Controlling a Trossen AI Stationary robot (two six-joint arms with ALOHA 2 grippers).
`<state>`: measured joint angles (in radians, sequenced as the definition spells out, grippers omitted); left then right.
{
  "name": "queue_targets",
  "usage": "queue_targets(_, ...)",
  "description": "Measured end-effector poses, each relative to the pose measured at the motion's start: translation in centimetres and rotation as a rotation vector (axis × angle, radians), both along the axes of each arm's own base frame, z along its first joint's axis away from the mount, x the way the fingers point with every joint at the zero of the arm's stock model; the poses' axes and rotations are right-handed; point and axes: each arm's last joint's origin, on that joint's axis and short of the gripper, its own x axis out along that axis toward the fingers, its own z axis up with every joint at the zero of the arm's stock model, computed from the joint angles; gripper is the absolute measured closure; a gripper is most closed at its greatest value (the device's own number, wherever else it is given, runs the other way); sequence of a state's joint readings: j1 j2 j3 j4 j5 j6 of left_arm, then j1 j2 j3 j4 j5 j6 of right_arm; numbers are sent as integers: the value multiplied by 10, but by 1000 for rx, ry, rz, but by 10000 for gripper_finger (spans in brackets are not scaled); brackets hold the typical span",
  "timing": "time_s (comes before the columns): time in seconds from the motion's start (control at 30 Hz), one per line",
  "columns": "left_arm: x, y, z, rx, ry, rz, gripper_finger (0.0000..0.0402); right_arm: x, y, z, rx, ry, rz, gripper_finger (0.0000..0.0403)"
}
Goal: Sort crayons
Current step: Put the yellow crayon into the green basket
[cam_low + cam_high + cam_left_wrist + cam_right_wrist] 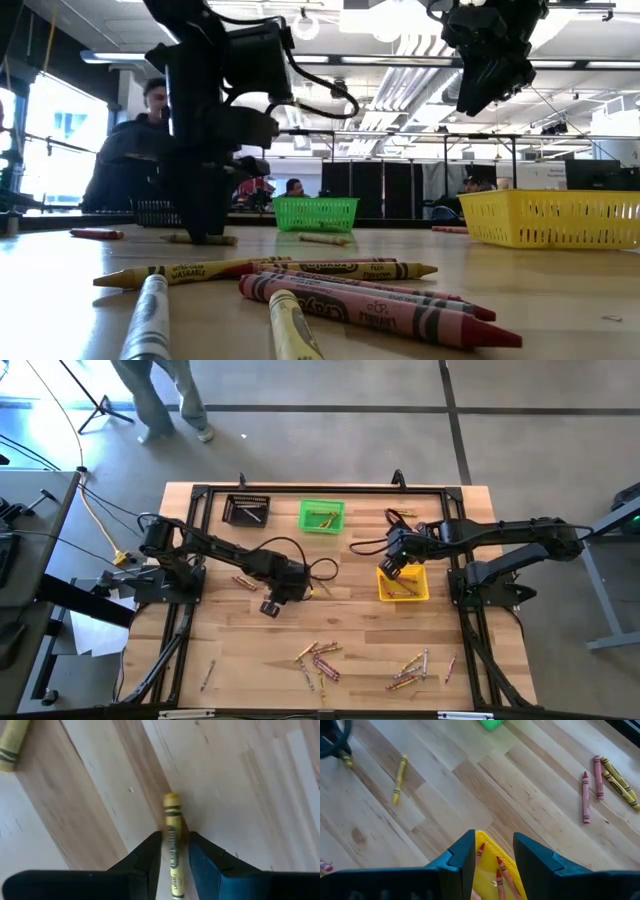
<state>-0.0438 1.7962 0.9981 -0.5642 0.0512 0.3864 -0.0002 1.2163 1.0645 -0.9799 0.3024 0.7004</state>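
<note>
Crayons [380, 300] — some wrappers' print readable — on table [560, 290].

Edges and arms hide parts of the crayon table

In the left wrist view, the yellow crayon [172, 847] between the left gripper [174, 851] fingers runs off the frame edge, its lower end unseen; whether the pads touch it cannot be told. Beneath the right gripper [493, 851], the yellow bin [492, 870] is cut off, showing only a strip. From above, the labels on the crayons [318, 658] nearest the table's front are too small to read. A person [165, 395] is cropped at the top.
</note>
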Motion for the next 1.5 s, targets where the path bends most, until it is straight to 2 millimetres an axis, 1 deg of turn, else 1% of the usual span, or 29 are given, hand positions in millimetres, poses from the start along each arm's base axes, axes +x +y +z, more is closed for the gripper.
queue_targets(0.1,1,4,-5,-9,20,15,316,0,0,0,4,-7,-8,284)
queue_targets(0.23,0,6,-6,-30,31,22,317,1,0,0,4,-11,-9,284)
queue_targets(0.33,0,6,-5,-46,28,32,324,2,0,1,4,-19,-9,284)
queue_targets(0.5,0,6,-6,-49,32,52,365,2,0,1,4,-23,-9,284)
queue_targets(0.6,3,6,-2,-55,32,79,392,2,0,1,4,-23,-9,284)
queue_targets(0.7,10,7,6,-47,35,95,395,2,0,1,3,-23,-8,284)
queue_targets(0.73,16,8,11,-32,13,86,393,2,0,1,3,-23,-6,284)
queue_targets(0.83,32,13,35,-1,-80,50,391,2,0,1,3,-23,-6,284)
queue_targets(0.93,47,24,56,56,-163,30,391,2,0,1,4,-26,-10,284)
queue_targets(1.07,68,47,87,183,-344,36,390,2,0,1,7,-31,-15,284)
queue_targets(1.23,84,91,115,340,-576,156,389,2,0,1,14,-39,-32,284)
queue_targets(1.37,80,133,122,379,-660,284,389,2,0,1,24,-46,-52,284)
queue_targets(1.43,75,155,120,381,-660,365,389,2,0,1,24,-46,-54,284)
queue_targets(1.5,70,173,112,370,-636,446,388,2,0,1,24,-47,-55,284)
